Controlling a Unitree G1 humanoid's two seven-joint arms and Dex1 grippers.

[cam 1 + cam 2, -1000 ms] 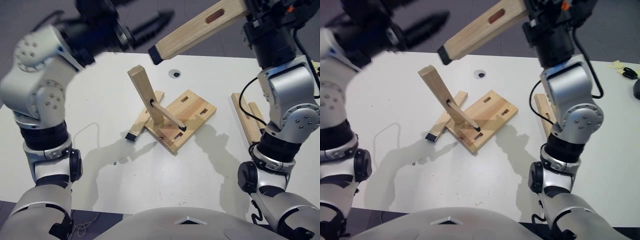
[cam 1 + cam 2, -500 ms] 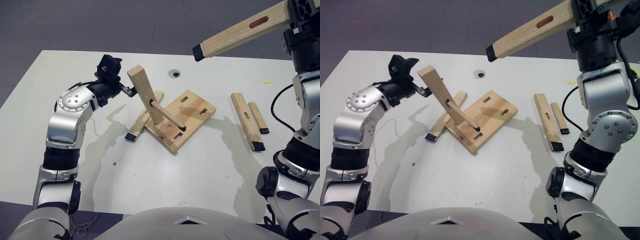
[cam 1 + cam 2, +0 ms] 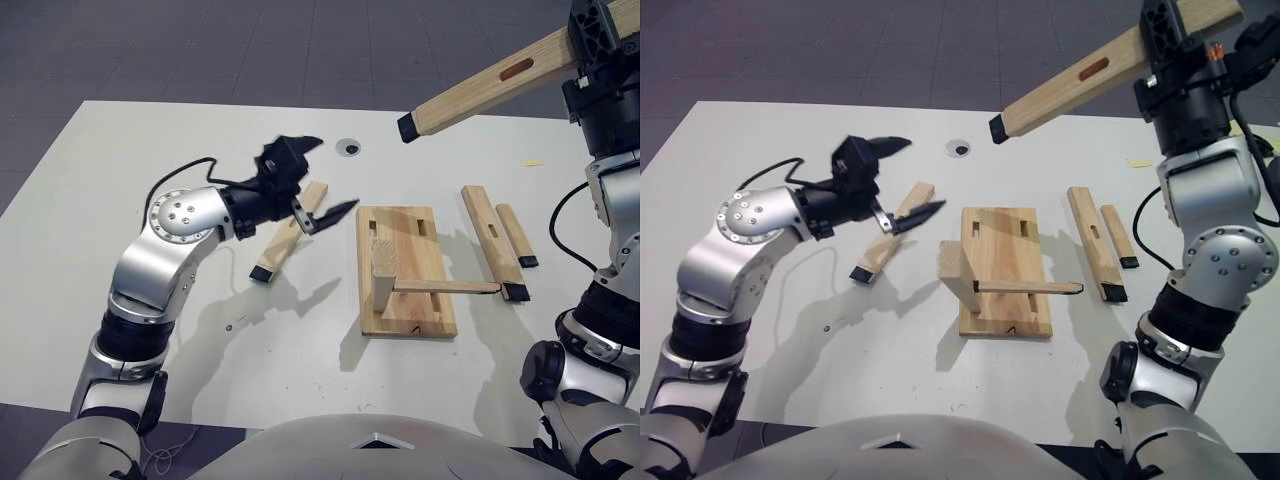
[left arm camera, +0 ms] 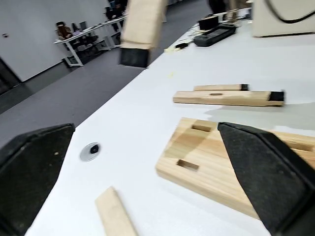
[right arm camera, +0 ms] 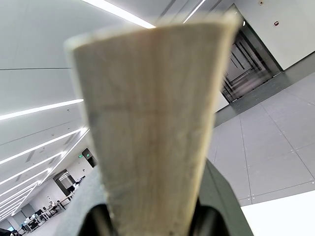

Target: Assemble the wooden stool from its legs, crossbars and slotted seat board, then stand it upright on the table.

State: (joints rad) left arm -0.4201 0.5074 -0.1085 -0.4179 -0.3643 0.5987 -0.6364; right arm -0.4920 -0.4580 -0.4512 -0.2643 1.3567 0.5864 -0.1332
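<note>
Across the white table (image 3: pixel 120 160) a round dark grommet (image 3: pixel 348 147) sits near the far edge and a yellow slip (image 3: pixel 531 162) lies off to my right. 2 loose pieces lie side by side on the right: a slotted leg (image 3: pixel 484 235) and, just outside it, a short crossbar (image 3: pixel 514 235), both with dark ends toward me. 1 loose leg (image 3: pixel 285 232) lies slantwise on the left, between my left arm and the seat board (image 3: pixel 425 250).

That seat board lies flat in the middle, with slots showing at its far end. A standing leg (image 3: pixel 384 272) rises from its left half. A crossbar (image 3: pixel 445 288) runs from that leg toward the right. Its dark tip reaches past the board's right edge, close to the slotted leg's end; I cannot tell whether they touch.

The board is just right of my left gripper (image 3: pixel 336 172) and apart from it. That gripper hangs over the far end of the loose leg, its 2 fingers spread wide and touching nothing. My right gripper (image 3: pixel 588 40) is raised high at the far right, clamped on a held leg (image 3: pixel 490 85). The held leg slants down to the left, its dark-capped end in the air above the table's far side, well clear of the board.
</note>
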